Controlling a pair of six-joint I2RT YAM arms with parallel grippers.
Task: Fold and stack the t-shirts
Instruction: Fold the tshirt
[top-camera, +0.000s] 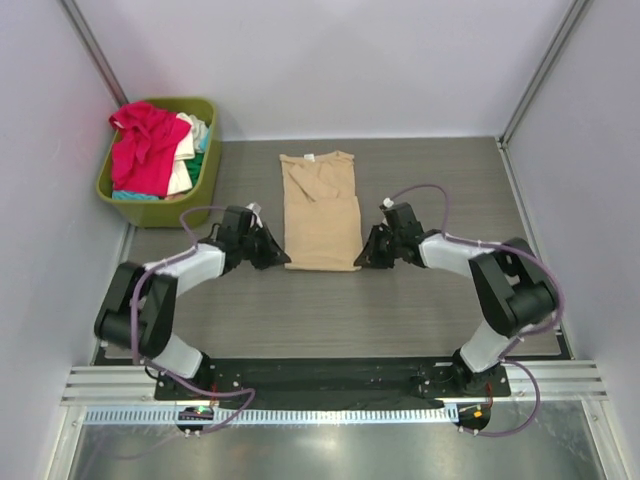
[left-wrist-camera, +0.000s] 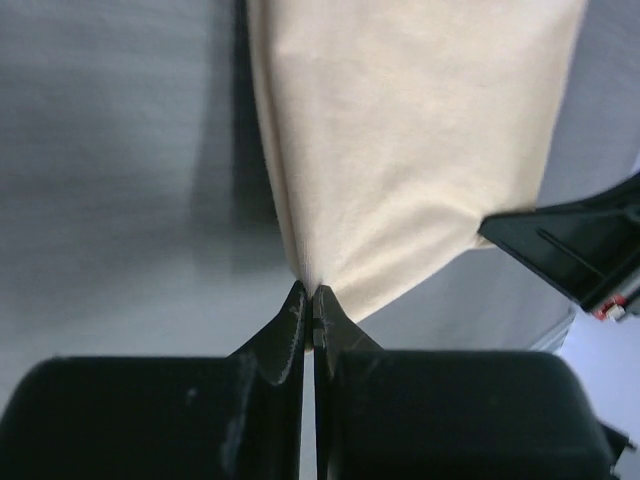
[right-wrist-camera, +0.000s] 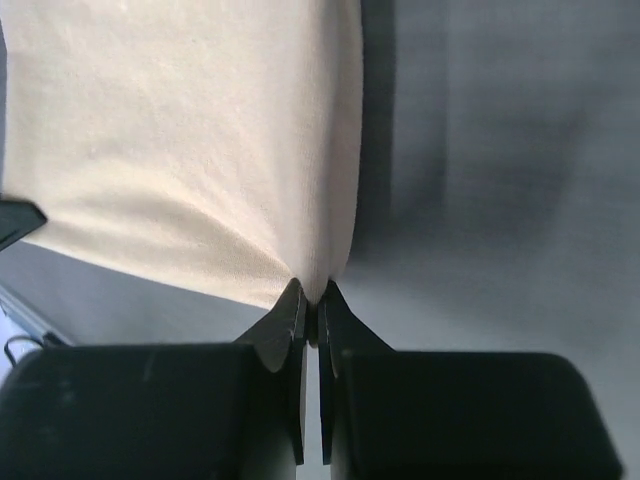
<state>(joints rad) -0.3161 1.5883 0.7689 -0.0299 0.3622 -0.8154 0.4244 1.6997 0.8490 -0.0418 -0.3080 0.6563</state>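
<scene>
A tan t-shirt (top-camera: 320, 210) lies on the grey table, folded into a narrow strip, neck label at the far end. My left gripper (top-camera: 283, 260) is shut on its near left corner; the wrist view shows the cloth (left-wrist-camera: 400, 150) pinched at the fingertips (left-wrist-camera: 310, 300). My right gripper (top-camera: 365, 258) is shut on the near right corner, cloth (right-wrist-camera: 200, 140) pinched at its fingertips (right-wrist-camera: 310, 295). The corners are lifted slightly. A pink-red t-shirt (top-camera: 145, 145), a cream-white one (top-camera: 188, 150) and a teal-green one (top-camera: 135, 196) lie in the basket.
An olive-green plastic basket (top-camera: 205, 170) stands at the far left corner of the table. White walls enclose the table on three sides. The right gripper's body shows in the left wrist view (left-wrist-camera: 580, 250).
</scene>
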